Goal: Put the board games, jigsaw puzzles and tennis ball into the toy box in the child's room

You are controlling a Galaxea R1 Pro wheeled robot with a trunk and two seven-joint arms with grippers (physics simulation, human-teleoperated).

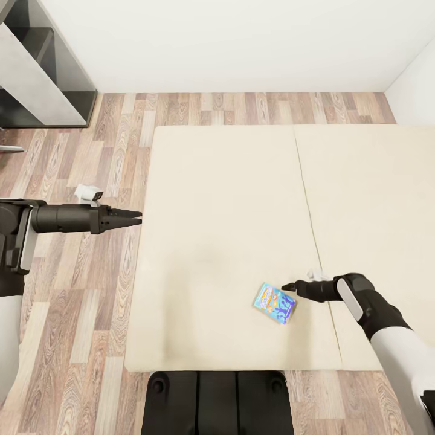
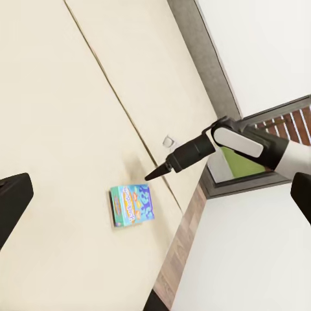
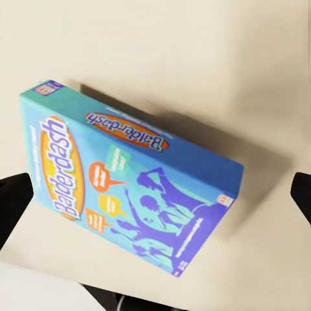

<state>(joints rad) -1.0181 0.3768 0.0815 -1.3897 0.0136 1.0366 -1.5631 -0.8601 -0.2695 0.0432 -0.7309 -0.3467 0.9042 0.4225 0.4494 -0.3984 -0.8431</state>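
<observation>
A blue board game [image 1: 275,303] printed "Balderdash" lies flat on the beige mattress of the bed [image 1: 229,199], near its front edge. My right gripper [image 1: 289,287] hovers just beside and above the box's right corner, pointing left. In the right wrist view the box [image 3: 129,188] lies below, with the open fingers [image 3: 16,201] far apart at either side and nothing held. The left wrist view sees the same box [image 2: 131,205] and the right gripper [image 2: 157,174] from across the bed. My left gripper [image 1: 134,218] is open over the floor, left of the bed.
Wood-plank floor [image 1: 78,290] surrounds the bed. A dark shelf unit [image 1: 42,66] stands at the back left against the white wall. A small white camera is mounted on my left wrist. My base [image 1: 217,402] abuts the bed's front edge. A grey headboard [image 2: 201,58] shows.
</observation>
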